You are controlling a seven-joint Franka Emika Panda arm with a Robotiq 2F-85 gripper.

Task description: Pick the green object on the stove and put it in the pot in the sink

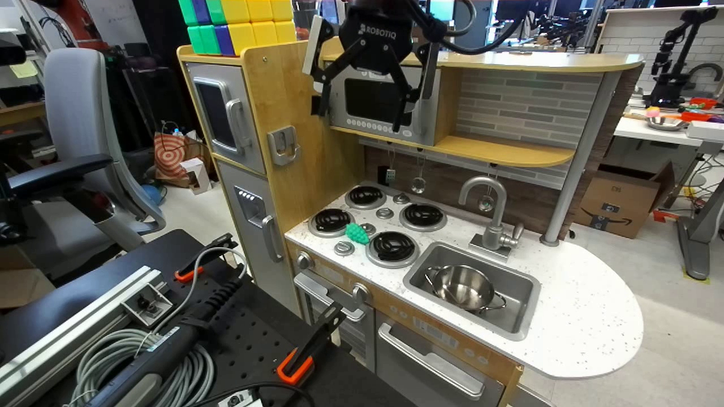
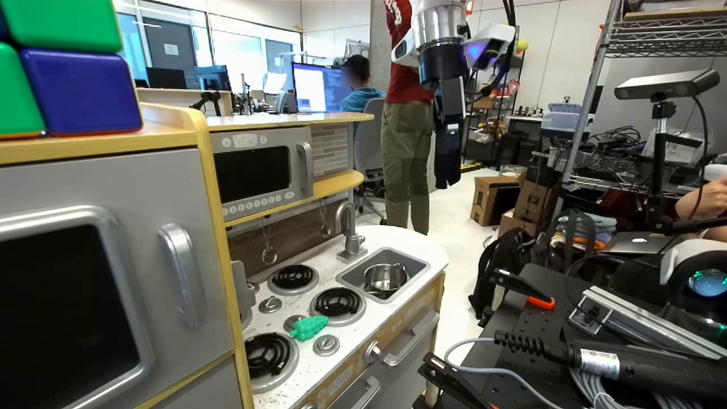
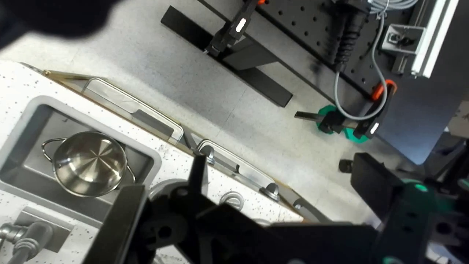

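Observation:
The green object [image 1: 357, 233] is small, bumpy and leaf- or grape-like. It lies on the white stove [image 1: 393, 225] among the knobs, between two front burners; it also shows in an exterior view [image 2: 309, 328]. In the wrist view it is not visible. The shiny steel pot [image 1: 464, 285], with two handles, stands upright and looks empty inside the grey sink [image 1: 513, 299]. It also shows in the wrist view [image 3: 89, 163]. My gripper [image 1: 361, 113] hangs high above the counter, in front of the microwave as seen there. Its fingers are wide apart with nothing between them.
A curved faucet [image 1: 492, 217] rises behind the sink. A shelf [image 1: 503, 150] and toy microwave [image 1: 373, 102] overhang the back. A tall wooden cabinet [image 1: 322, 164] stands beside the stove, with coloured blocks [image 1: 243, 25] on top. A black table [image 1: 254, 328] with clamps and cables stands in front.

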